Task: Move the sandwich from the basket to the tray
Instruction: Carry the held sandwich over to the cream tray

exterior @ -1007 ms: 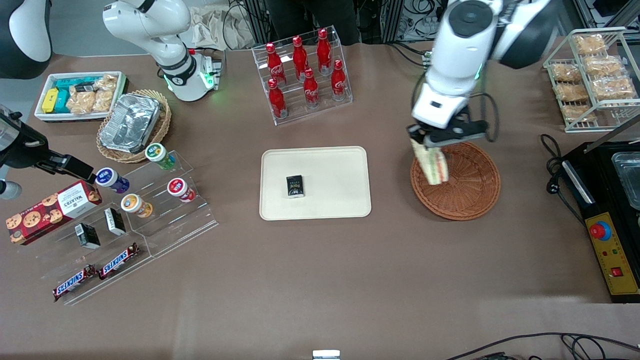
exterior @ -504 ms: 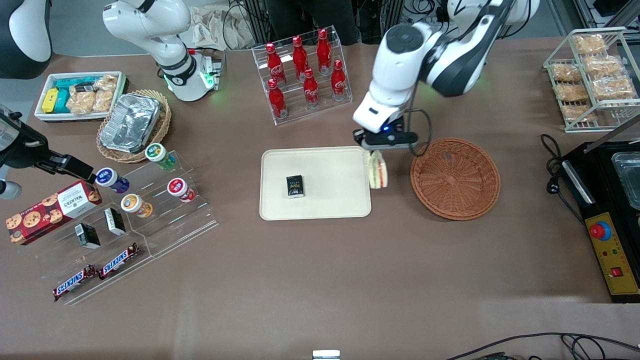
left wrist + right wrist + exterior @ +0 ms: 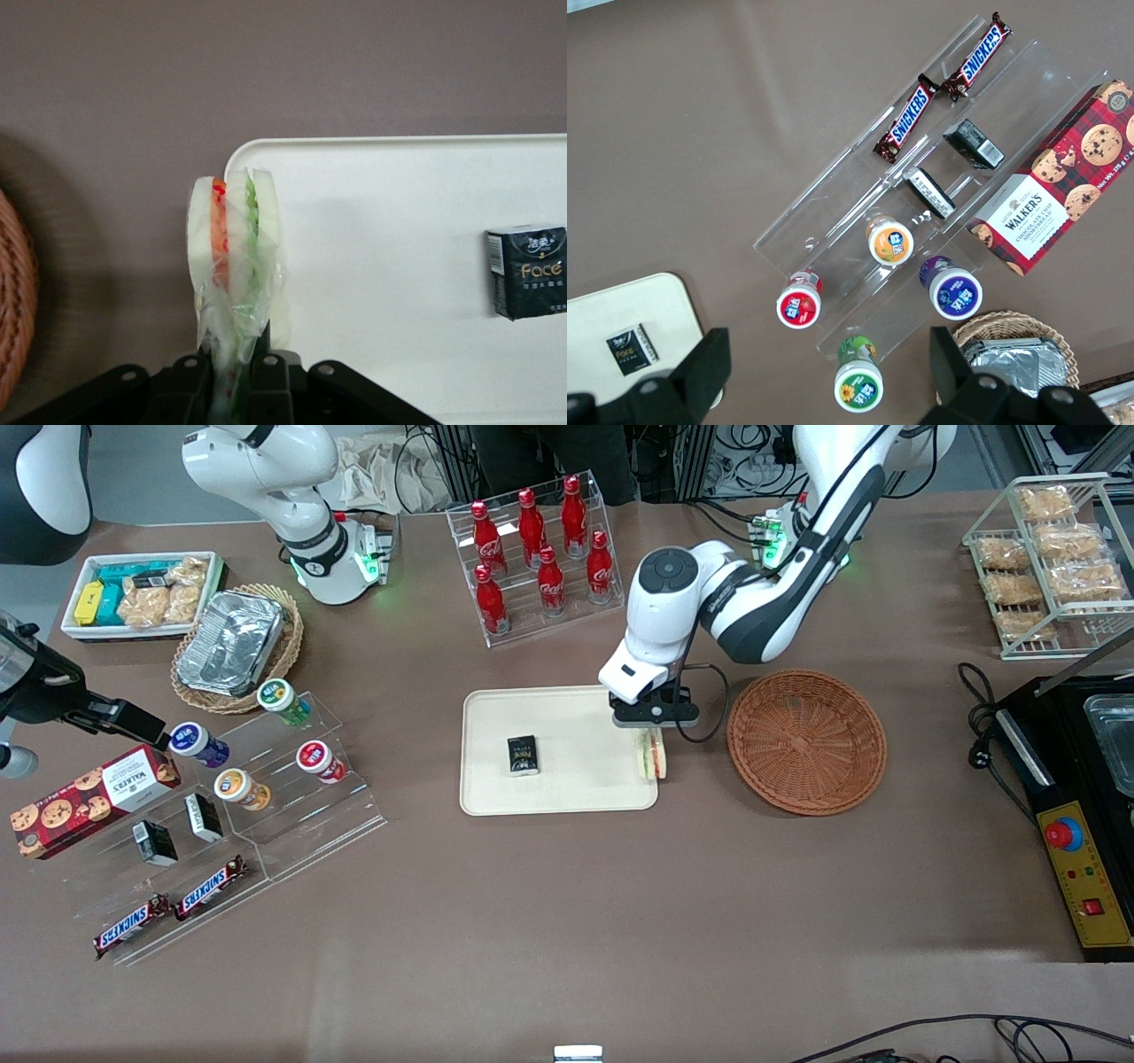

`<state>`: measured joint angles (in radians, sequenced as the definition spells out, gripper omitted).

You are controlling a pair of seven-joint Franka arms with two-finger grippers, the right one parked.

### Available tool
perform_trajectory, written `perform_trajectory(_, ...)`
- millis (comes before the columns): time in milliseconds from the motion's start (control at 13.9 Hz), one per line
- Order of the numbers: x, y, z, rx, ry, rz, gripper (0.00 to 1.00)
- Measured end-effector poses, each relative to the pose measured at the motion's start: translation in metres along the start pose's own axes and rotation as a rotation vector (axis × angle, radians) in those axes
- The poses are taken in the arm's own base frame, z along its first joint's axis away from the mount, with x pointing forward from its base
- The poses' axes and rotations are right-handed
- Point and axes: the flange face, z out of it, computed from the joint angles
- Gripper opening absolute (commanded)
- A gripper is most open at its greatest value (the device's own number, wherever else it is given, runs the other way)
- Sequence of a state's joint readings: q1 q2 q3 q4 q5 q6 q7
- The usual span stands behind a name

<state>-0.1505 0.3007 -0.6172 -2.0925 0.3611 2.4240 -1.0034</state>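
The pincer (image 3: 654, 724) gripped the wrapped triangular white-bread sandwich (image 3: 653, 755) upright, directly over the flat cream rectangular tray (image 3: 567, 784)'s basket-side rim.

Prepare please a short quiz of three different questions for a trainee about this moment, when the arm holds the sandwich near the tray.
1. True or false: the sandwich lies flat in the basket.
2. Which thing already lies on the tray? A) a red bottle B) a small black box C) a chocolate bar
3. Fill the gap: the gripper holds the sandwich over the tray's edge that is nearest to the ____.

Key
1. False. The jaws are shut on the sandwich, which hangs edge-on below the gripper; the basket holds nothing.
2. B, the small black box.
3. basket.
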Motion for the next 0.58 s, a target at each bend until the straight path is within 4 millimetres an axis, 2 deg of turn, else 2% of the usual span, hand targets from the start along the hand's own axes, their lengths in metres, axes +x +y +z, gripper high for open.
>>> perform_trajectory(576, -0.014, 0.022, 0.032, -0.058, 0.025, 0.031, 0.00)
